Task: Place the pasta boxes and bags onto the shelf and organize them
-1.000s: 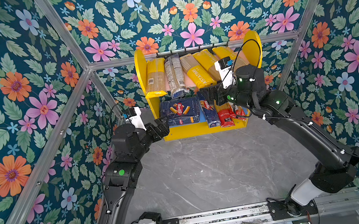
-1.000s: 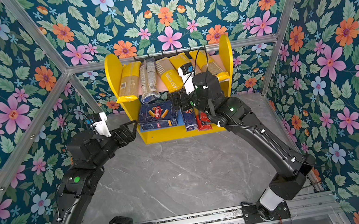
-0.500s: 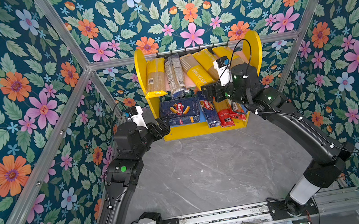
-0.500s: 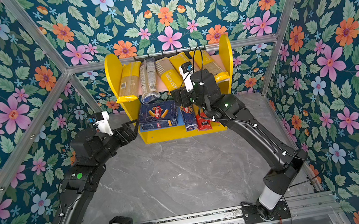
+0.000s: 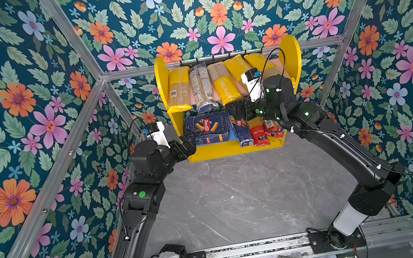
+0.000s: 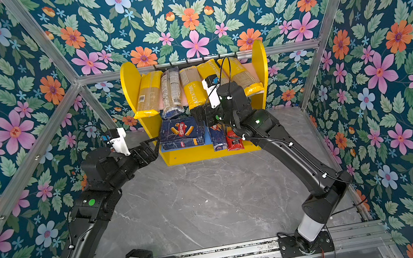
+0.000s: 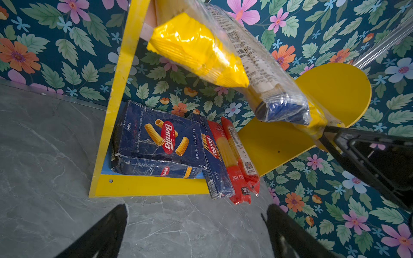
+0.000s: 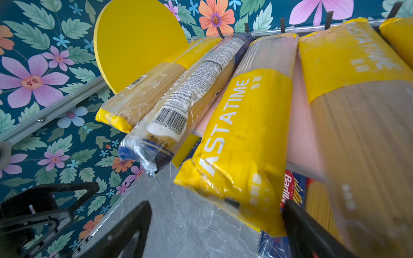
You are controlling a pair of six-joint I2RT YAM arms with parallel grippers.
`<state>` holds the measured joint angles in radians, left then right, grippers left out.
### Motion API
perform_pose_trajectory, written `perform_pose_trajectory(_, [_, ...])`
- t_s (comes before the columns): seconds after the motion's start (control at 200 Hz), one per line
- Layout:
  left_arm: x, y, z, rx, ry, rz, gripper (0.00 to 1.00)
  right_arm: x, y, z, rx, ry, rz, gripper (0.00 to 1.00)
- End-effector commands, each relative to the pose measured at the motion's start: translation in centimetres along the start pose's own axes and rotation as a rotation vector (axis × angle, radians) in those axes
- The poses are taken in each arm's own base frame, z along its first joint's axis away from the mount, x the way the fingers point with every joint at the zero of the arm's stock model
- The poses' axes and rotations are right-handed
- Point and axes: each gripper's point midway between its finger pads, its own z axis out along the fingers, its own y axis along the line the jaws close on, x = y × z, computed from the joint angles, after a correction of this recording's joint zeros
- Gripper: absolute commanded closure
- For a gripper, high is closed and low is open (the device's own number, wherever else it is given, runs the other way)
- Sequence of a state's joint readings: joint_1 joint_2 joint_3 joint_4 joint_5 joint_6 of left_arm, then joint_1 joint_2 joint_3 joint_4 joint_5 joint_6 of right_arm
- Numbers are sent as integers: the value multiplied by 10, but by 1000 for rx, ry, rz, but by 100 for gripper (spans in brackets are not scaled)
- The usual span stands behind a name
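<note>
In both top views, find the shelf (image 5: 220, 152) at 12 o'clock on the worktop (image 5: 239, 200), fully loaded: five bags (image 5: 178, 89) on its upper level, the rigatoni box (image 5: 206, 128), spaghetti box (image 5: 242, 132) and two red bags (image 5: 258, 134) on its lower level. Note the right pincer (image 5: 237, 108), released and spread wide, at 6 o'clock of the PASTATIME bag (image 5: 222, 85), by its overhanging end. Note the left pincer (image 5: 189, 143), equally released and empty, at 9 o'clock of the rigatoni box. Judge the job as final tidying.

From the left wrist, see the left pincer (image 7: 196, 210) spread over bare worktop, clutching nothing, with the spaghetti box and red bags poking past the front of the shelf (image 7: 152, 185). Consider nudging those back squarely.

From the right wrist, see the PASTATIME bag's yellow end lying between the spread jaws; cannot tell whether touching. Push along the bag's length toward 12 o'clock, slowly, keeping clear of the navy bag (image 8: 183, 100) beside it. Avoid squeezing: brittle spaghetti inside. Stop once level with the neighbours.
</note>
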<state>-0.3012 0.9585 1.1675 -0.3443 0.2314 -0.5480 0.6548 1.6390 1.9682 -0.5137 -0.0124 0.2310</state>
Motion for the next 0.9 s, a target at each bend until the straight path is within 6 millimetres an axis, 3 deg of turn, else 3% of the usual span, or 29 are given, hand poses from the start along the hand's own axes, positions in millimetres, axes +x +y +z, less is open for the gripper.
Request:
perform_pose_trajectory(0.0, [-6,-4,-2,16,-24,5,1,3,9,-5,-28,20,7,8])
perform_pose_trajectory(0.26, [-8,-5,-8,15,-32,10,1,-9,9,-27,2,-19,-31,6])
perform_pose_trajectory(0.38, [-10,-5,-13,3,-40,21,0,-21,10,-53,-1,-60,-50,5])
perform_pose_trajectory(0.535, [-5,0,-15,-17,-24,49,0,-21,1,-93,46,-95,-69,3])
perform_pose_trajectory(0.715, [14,31,-10,-139,8,113,0,11,-30,-127,182,-52,-78,1])
perform_pose_trajectory(0.895, [32,72,-5,-289,-9,153,0,79,-72,-143,345,69,-30,1])
